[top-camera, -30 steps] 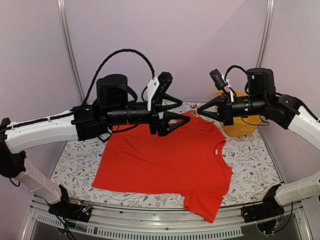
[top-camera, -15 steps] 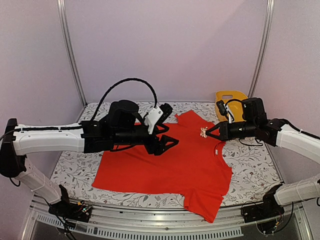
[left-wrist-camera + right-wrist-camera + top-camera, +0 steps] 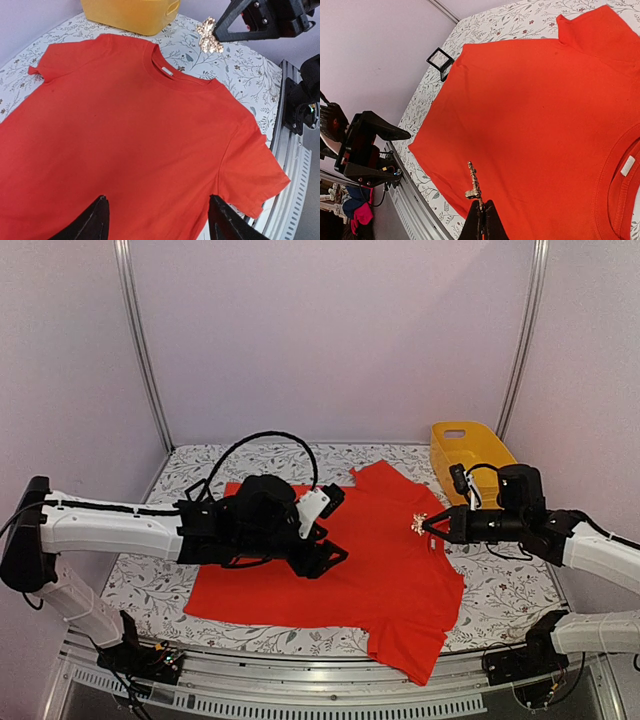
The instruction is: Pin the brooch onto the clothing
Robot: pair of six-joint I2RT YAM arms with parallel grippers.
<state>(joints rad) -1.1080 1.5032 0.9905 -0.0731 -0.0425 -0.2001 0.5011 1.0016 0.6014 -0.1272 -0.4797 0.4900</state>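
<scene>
The clothing [image 3: 340,550], a bright red-orange T-shirt, lies flat on the patterned table [image 3: 500,570], and it fills the left wrist view [image 3: 125,125] and the right wrist view [image 3: 535,110]. My right gripper [image 3: 428,526] is shut on the brooch [image 3: 418,524], a small glittery silver-gold cluster held above the shirt's neck area. It also shows as the brooch [image 3: 209,36] in the left wrist view and edge-on as the brooch [image 3: 474,184] above my right gripper [image 3: 483,207]. My left gripper [image 3: 335,540] hovers open over the shirt's middle, nothing between its fingers [image 3: 97,217].
A yellow plastic basket [image 3: 470,455] stands at the back right, beyond the shirt's sleeve. A small black square box [image 3: 440,60] sits on the table by the shirt's far edge. The table's metal front rail [image 3: 300,680] runs below the shirt.
Both arms have come down from high over the table. The right gripper carried the brooch down and rightward to the neck area; the left gripper lowered over the shirt and narrowed slightly.
</scene>
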